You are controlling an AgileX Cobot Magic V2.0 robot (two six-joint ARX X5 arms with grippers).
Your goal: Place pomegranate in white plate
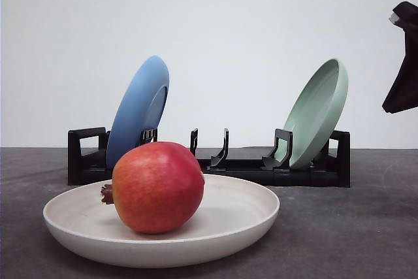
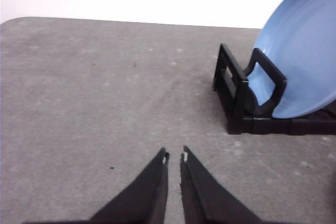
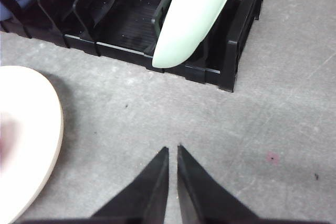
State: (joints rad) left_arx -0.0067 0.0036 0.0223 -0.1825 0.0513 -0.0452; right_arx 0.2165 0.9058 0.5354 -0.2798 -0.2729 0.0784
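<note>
Resting already in the white plate (image 1: 248, 210) at near left: the pomegranate (image 1: 158, 187), long axis left-right (crown leftward). Hovering right of the plate, nearer: right gripper (image 3: 172, 150), pinched shut, empty. Likewise closed, empty: left gripper (image 2: 174, 155).

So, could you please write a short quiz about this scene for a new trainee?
1. True or false: the pomegranate lies in the white plate.
2. Which plate stands at the rack's left end in the front view? A blue plate, B green plate
3. How do the fingers of the left gripper and right gripper stand?

Key: 1 true; 2 A; 3 both shut, empty.
</note>
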